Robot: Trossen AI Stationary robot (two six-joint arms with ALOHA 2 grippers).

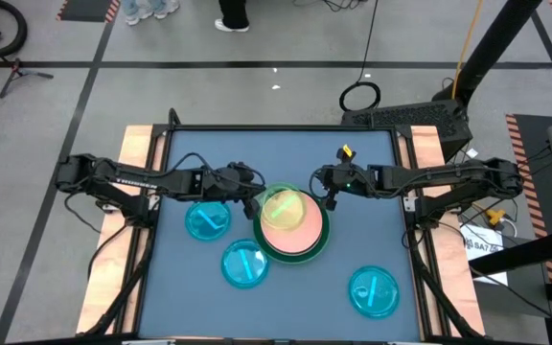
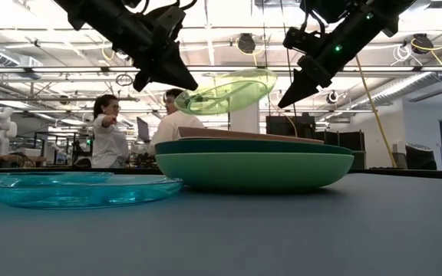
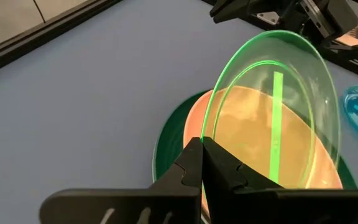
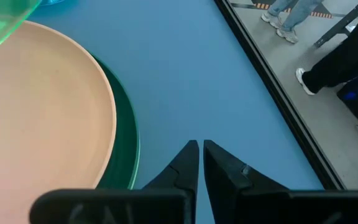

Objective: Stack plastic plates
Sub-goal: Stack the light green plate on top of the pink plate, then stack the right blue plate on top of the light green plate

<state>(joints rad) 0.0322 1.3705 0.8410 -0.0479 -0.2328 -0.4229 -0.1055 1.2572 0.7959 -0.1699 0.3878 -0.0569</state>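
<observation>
A stack of plates point(image 1: 295, 230) stands mid-table: light green at the bottom point(image 2: 255, 170), dark green above it point(image 2: 206, 146), a pink plate point(image 4: 36, 118) on top. My left gripper point(image 3: 202, 155) is shut on a translucent lime plate point(image 3: 272, 106) held in the air over the pink plate. My right gripper point(image 4: 200, 155) is shut and holds nothing, hovering just beyond the stack's right edge. Three translucent cyan plates lie flat on the table point(image 1: 207, 219), point(image 1: 245, 263), point(image 1: 373, 290). My left gripper pinches the lime plate's rim point(image 3: 205, 134) between its two fingers, coming from the table's left and slanting down. The plate is lifted clear above the pink plate and tilted, its far edge point(image 2: 271, 74) higher than the held edge point(image 2: 181, 98).
The cyan plates lie left, near-left and near-right of the stack, with bare blue table between them. A small yellow and black part is mounted on my right gripper. People stand in the room beyond the table point(image 2: 110, 132).
</observation>
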